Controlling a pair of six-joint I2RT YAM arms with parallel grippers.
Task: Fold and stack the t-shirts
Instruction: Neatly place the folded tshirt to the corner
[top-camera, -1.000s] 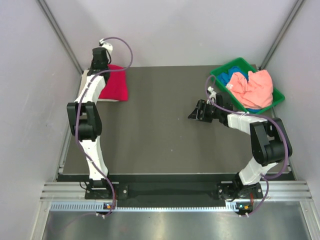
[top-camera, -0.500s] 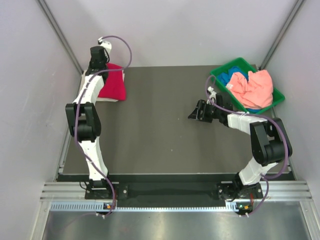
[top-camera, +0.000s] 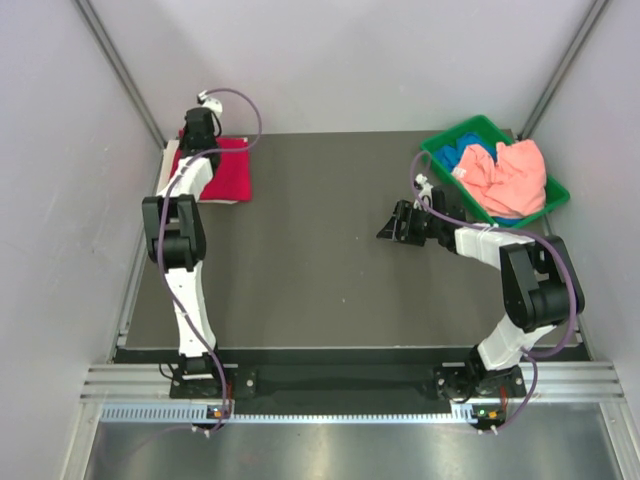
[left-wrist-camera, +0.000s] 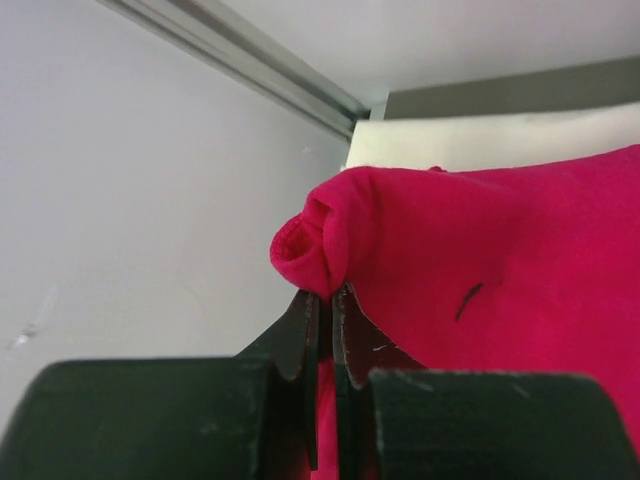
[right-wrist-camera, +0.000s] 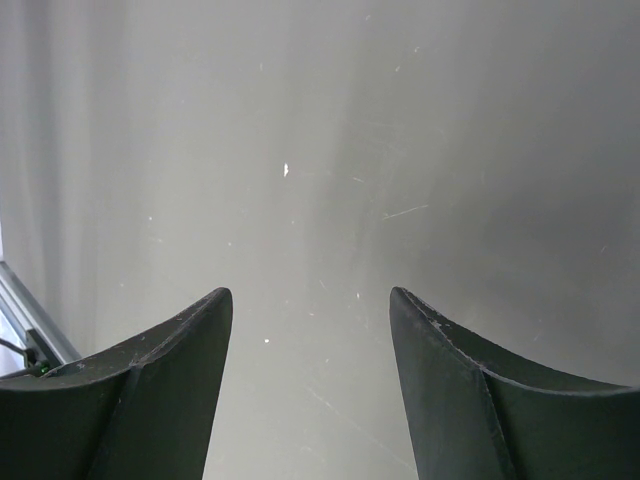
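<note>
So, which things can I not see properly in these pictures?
1. Top view: the left end effector is hidden under its own wrist; its grip on the crimson-red t-shirt shows only in the left wrist view.
2. White t-shirt: only an edge shows; the red one covers the rest.
3. Blue t-shirt: mostly buried under the salmon-pink t-shirt in the green bin; its shape is unclear.

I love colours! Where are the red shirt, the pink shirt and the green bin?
crimson-red t-shirt (top-camera: 228, 176): top view, middle of the flat cloth.
salmon-pink t-shirt (top-camera: 512, 175): top view, middle of the bunched cloth.
green plastic bin (top-camera: 450, 136): top view, its far-left rim.
</note>
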